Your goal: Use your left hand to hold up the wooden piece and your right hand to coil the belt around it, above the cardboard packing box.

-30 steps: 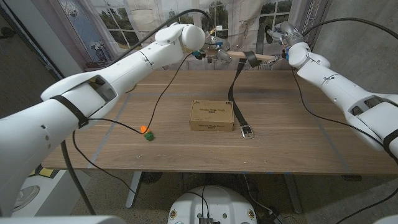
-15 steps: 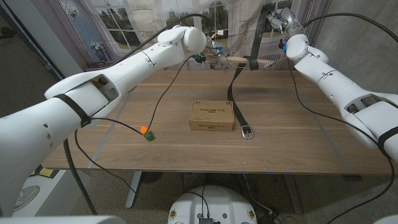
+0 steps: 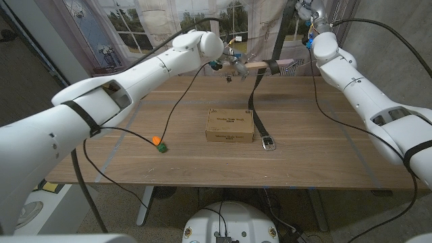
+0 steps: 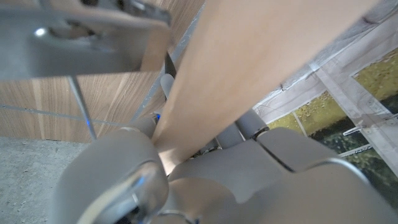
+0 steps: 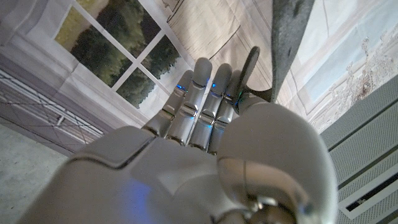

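Coil in progress: 1 wrap on.
My left hand [image 3: 233, 63] grips the wooden piece [image 3: 273, 64] above the table's far edge, beyond the cardboard box [image 3: 229, 126]; my right hand [image 5: 205, 106] pinches the belt [image 3: 256, 101] overhead. I should keep tension, laying turns side by side.

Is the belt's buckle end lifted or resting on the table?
Resting: the buckle lies on the table beside the cardboard box.

Counted around the one cardboard packing box [image 3: 230, 126] are one black belt [image 3: 256, 101], one wooden piece [image 3: 270, 65], one small orange-and-green object [image 3: 159, 144] and two robot hands.
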Controlling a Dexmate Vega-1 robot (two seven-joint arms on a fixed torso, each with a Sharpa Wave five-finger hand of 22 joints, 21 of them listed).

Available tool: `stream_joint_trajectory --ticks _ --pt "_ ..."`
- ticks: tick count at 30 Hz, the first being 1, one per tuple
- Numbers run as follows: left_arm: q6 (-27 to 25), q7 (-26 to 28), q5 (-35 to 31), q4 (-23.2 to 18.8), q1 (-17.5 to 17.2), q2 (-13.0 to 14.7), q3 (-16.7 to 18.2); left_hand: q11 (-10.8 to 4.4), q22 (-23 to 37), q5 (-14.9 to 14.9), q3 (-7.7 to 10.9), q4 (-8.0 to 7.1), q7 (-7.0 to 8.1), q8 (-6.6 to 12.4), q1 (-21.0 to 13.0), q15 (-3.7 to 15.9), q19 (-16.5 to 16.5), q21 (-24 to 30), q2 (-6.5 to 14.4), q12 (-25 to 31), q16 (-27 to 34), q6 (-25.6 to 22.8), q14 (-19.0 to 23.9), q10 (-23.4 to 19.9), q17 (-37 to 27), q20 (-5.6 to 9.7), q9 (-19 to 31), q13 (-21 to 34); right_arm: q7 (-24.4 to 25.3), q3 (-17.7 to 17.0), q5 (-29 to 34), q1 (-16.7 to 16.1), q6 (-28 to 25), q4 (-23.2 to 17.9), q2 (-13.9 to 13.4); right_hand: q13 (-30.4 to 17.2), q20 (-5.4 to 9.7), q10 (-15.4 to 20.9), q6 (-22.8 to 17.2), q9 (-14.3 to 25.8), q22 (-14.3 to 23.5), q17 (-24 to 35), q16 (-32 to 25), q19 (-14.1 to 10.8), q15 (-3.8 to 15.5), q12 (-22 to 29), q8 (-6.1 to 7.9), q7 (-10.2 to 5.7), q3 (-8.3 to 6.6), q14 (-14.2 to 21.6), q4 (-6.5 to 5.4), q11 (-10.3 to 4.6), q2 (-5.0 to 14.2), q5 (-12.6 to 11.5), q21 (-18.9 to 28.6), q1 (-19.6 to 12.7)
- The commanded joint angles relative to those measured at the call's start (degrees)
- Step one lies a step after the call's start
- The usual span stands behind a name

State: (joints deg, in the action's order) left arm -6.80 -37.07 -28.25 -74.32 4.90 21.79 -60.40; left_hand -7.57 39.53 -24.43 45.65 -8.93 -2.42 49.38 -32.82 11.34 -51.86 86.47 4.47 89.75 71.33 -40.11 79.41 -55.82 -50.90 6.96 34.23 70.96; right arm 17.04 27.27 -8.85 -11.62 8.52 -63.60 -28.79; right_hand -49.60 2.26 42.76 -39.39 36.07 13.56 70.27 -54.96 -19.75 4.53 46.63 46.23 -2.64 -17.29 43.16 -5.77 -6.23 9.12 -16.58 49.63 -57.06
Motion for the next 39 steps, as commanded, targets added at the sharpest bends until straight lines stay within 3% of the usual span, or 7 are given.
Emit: stream_joint_trajectory --ticks 1,14,27,30,39 --pt "1.08 1.43 -0.26 5.33 1.34 -1.96 -1.12 -0.35 0.06 -0.22 0.59 -0.04 -0.10 0.28 -0.13 -0.10 0.24 0.49 -0.49 0.10 -0.17 0.14 0.14 -0.13 -0.18 2.24 0.07 0.06 -2.04 -5.09 -7.03 -3.39 3.02 -5.65 -0.81 0.05 2.95 -0.46 -0.46 0.00 0.00 0.17 -0.49 0.06 8.08 0.17 0.45 0.00 -0.60 0.01 0.13 -1.13 1.44 -0.51 0.45 -2.11" --pt "-5.54 7.15 -3.17 7.23 1.31 -3.60 -1.77 0.50 -0.24 -0.23 1.07 0.00 -1.57 0.83 -0.41 0.04 -1.05 1.71 0.76 0.15 -0.29 -0.10 0.51 -0.79 0.26 2.75 -0.11 0.01 -6.26 -9.88 -14.26 -10.77 8.59 -11.68 -2.90 -0.05 2.95 -0.35 -0.54 -0.27 -0.25 0.15 -0.83 0.14 8.06 0.33 0.49 0.03 -0.58 0.10 0.11 -1.15 1.42 -0.60 1.11 -2.20" --pt "-13.81 15.45 -1.18 11.24 0.54 -7.21 -0.10 0.99 3.54 1.09 1.56 -0.18 -4.66 2.93 -0.76 0.14 -3.14 3.38 4.17 0.27 1.56 -0.44 1.87 -2.72 -0.33 3.00 1.98 0.04 -9.73 -14.11 -20.01 -19.54 13.60 -16.57 -5.03 -0.09 3.01 -0.28 -0.57 -0.41 -0.46 0.16 -1.11 0.29 8.06 0.42 0.55 -0.06 -0.53 0.14 0.12 -1.21 1.37 -0.62 1.59 -2.25" --pt "-15.06 17.69 -0.62 11.85 0.54 -7.83 -0.02 0.83 3.69 1.39 1.51 -0.18 -4.63 3.05 -0.74 0.13 -3.28 3.15 4.36 0.27 2.00 -0.40 1.81 -2.86 -0.55 2.97 2.00 0.06 -12.55 -14.34 -20.82 -21.91 16.14 -16.58 -5.85 -0.08 3.05 -0.28 -0.54 -0.38 -0.51 0.14 -1.14 0.35 8.05 0.43 0.60 -0.09 -0.50 0.09 0.09 -1.22 1.36 -0.62 1.70 -2.24" --pt "-15.02 21.29 2.33 15.53 1.95 -9.84 -0.09 0.87 5.02 2.16 1.37 -0.17 -4.55 3.45 -0.69 0.19 -3.43 3.13 4.67 0.23 2.76 -0.28 1.70 -2.97 -0.73 2.99 2.15 0.07 -14.97 -15.54 -22.34 -29.77 19.82 -15.76 -7.23 -0.18 3.11 -0.47 -0.39 -0.33 -0.67 0.13 -1.23 0.69 8.05 0.46 0.68 -0.12 -0.44 -0.12 0.02 -1.07 1.32 -0.64 2.03 -2.20"
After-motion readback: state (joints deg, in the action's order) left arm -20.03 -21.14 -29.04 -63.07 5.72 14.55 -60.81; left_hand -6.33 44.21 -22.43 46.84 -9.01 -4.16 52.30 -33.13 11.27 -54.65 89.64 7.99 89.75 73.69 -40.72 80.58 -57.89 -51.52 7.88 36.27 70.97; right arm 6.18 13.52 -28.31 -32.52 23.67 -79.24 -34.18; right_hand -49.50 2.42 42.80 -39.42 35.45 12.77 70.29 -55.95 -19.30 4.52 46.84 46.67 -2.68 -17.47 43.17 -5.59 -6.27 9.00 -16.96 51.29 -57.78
